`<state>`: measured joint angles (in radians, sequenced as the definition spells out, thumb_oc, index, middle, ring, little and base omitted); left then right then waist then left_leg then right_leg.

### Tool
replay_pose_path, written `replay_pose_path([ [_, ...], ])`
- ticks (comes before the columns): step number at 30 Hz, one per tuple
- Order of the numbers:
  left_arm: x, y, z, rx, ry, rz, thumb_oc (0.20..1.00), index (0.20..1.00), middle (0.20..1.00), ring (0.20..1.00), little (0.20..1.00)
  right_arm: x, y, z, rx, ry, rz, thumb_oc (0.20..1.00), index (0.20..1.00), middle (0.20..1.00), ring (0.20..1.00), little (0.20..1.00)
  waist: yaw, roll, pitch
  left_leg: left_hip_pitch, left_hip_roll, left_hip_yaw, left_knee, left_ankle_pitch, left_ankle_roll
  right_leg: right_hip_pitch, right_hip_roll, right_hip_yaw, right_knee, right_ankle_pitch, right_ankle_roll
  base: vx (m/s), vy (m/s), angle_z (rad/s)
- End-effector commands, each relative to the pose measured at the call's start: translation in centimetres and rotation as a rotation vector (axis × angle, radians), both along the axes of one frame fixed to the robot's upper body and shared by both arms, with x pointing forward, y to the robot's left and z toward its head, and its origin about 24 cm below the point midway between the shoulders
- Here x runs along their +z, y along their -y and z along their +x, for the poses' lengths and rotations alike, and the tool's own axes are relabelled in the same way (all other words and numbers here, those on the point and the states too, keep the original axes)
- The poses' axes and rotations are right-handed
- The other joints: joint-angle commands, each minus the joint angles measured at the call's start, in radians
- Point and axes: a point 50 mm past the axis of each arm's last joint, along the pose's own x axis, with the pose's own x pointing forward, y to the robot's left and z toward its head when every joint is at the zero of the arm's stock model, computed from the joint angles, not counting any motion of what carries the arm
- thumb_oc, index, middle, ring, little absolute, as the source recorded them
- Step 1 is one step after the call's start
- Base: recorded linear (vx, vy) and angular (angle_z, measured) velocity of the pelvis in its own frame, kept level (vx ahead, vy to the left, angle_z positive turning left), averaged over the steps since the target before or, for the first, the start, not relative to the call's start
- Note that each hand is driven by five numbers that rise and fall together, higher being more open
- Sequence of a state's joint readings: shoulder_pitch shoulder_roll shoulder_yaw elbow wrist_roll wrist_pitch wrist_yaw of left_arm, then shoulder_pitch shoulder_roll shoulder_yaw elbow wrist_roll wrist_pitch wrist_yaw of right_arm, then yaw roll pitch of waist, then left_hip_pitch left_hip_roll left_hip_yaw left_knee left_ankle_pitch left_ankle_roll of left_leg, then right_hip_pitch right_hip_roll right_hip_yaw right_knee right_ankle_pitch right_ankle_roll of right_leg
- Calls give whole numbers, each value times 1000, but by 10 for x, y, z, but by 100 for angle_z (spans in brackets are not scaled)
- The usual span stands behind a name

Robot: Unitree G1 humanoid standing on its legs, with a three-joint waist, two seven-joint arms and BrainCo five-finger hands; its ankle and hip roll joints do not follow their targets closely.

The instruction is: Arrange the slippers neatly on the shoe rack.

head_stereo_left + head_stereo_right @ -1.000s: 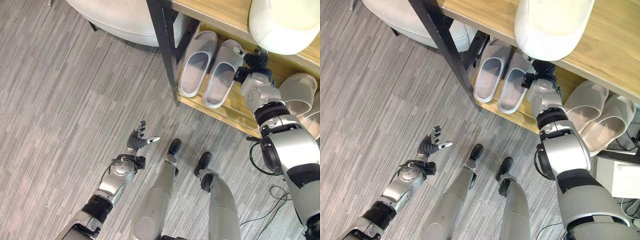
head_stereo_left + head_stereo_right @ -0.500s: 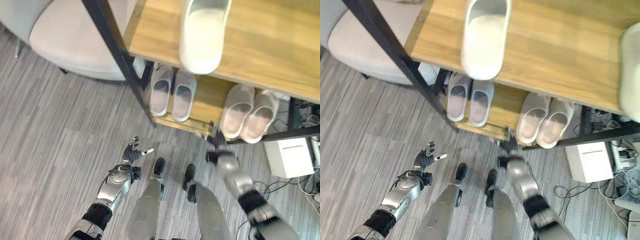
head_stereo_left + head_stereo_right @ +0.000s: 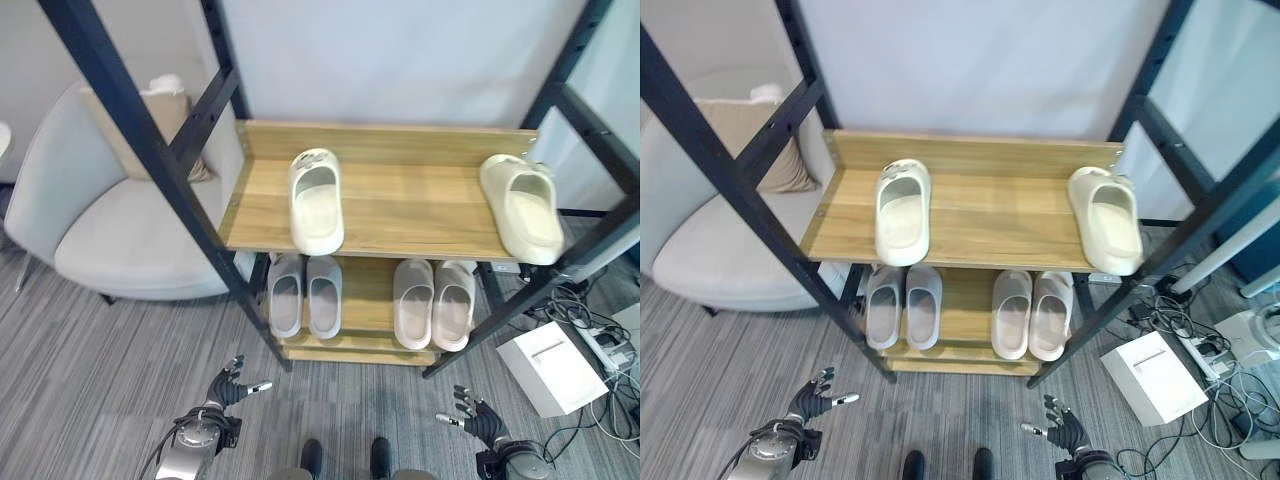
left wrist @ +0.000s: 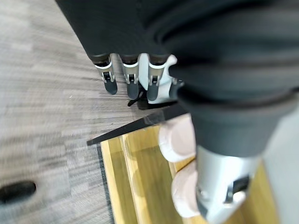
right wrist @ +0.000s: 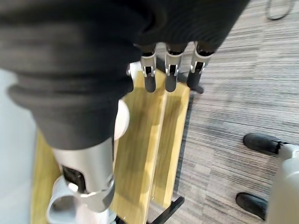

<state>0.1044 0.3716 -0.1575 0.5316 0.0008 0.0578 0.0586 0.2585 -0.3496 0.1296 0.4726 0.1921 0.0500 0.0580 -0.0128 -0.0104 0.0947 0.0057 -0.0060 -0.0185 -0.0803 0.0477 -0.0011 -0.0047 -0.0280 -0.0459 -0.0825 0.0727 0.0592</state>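
Two pairs of slippers (image 3: 305, 295) sit paired on the shoe rack's (image 3: 380, 235) lower shelf | two cream slippers (image 3: 316, 201) lie well apart above | left hand (image 3: 228, 386), right hand (image 3: 478, 421) empty, fingers spread | next, judged: pair those.

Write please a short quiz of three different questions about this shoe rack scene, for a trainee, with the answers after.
1. True or false: the two cream slippers on the upper shelf lie side by side as a pair.
2. Multiple choice: how many pairs lie on the lower shelf? A) one B) two C) three
3. Short answer: what does each robot hand hold?

Key
1. False. One cream slipper lies near the shelf's left end, the other cream slipper at its right end, far apart.
2. B. A grey pair and a pinkish pair.
3. Nothing. The left hand and right hand hang open above the floor.
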Motion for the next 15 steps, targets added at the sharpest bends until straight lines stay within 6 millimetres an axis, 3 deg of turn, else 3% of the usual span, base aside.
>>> replay_pose_path([
  [1,12,-12,18,-194,12,219,1000,1000,1000,1000,1000,16,13,18,29,86,-81,1000,1000,1000,1000,1000,-6,-28,9,-9,-2,24,-7,25,-45,21,-50,6,52,10,81,38,3,-15],
  [4,28,-1,38,-411,57,346,1000,1000,1000,1000,1000,16,23,18,10,79,-122,1000,1000,1000,1000,1000,-29,-19,0,3,0,38,-7,17,-44,23,-48,24,52,11,81,34,4,-18],
  [6,57,18,61,-614,176,405,1000,1000,1000,1000,1000,19,29,21,10,88,-144,1000,1000,1000,1000,1000,-44,-11,-5,9,1,44,-7,11,-43,23,-46,34,53,9,82,19,-4,-14],
  [7,57,18,61,-616,176,406,1000,1000,1000,1000,1000,19,29,21,8,89,-143,1000,1000,1000,1000,1000,-41,-12,-3,11,1,46,-7,10,-43,25,-46,35,54,8,82,-1,-2,-17],
  [8,101,44,79,-821,348,410,1000,1000,1000,1000,1000,22,33,22,23,102,-148,1000,1000,1000,1000,1000,-52,-6,-11,9,1,53,-7,15,-43,18,-47,43,51,19,84,-2,-3,-12],
  [12,159,81,84,-941,568,149,1000,1000,1000,1000,1000,19,31,14,63,74,-128,1000,1000,1000,1000,1000,-61,-1,-27,23,0,56,-7,-1,-43,33,-49,47,41,9,87,48,-11,-17],
  [14,172,91,84,-905,614,-45,1000,1000,1000,1000,1000,14,26,12,75,56,-108,1000,1000,1000,1000,1000,-61,-2,-31,30,1,56,-7,-4,-42,43,-49,43,37,7,88,58,-33,-6],
  [15,196,100,87,-871,721,-198,1000,1000,1000,1000,1000,12,20,12,72,55,-75,1000,1000,1000,1000,1000,-61,-1,-35,36,1,50,-7,-6,-43,50,-48,40,36,3,86,35,-37,0],
])
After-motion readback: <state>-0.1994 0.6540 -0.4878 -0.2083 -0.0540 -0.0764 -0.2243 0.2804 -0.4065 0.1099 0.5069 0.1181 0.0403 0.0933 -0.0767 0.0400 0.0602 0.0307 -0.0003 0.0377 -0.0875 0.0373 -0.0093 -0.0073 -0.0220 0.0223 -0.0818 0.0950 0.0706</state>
